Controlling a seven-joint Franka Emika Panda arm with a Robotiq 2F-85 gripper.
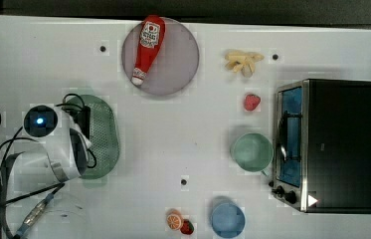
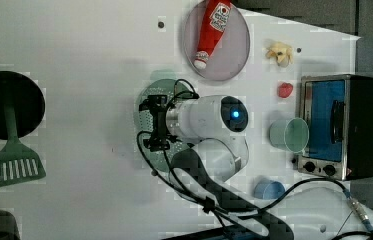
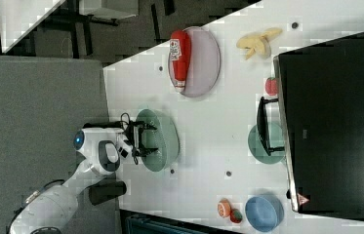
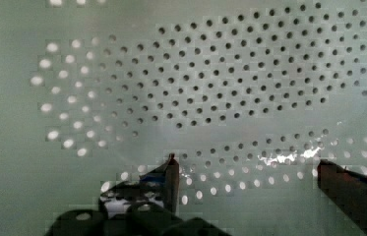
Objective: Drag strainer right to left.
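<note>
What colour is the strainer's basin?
Pale mint green, dotted with small holes; strainer shows best in the wrist view.

A robot lab staged as a toy kitchen. A plain white desk [image 1: 183,144] with screw holes carries a small toaster oven [image 1: 339,144] at 3 o'clock in the top view, a ketchup bottle [image 1: 148,47] on a round plate [image 1: 178,64] at 12 o'clock, and plastic play fruit [image 1: 179,221] at 6 o'clock. Grey carpet [image 3: 48,97] and loose cables [image 2: 254,200] surround the white robot arm [image 2: 204,120].
</note>
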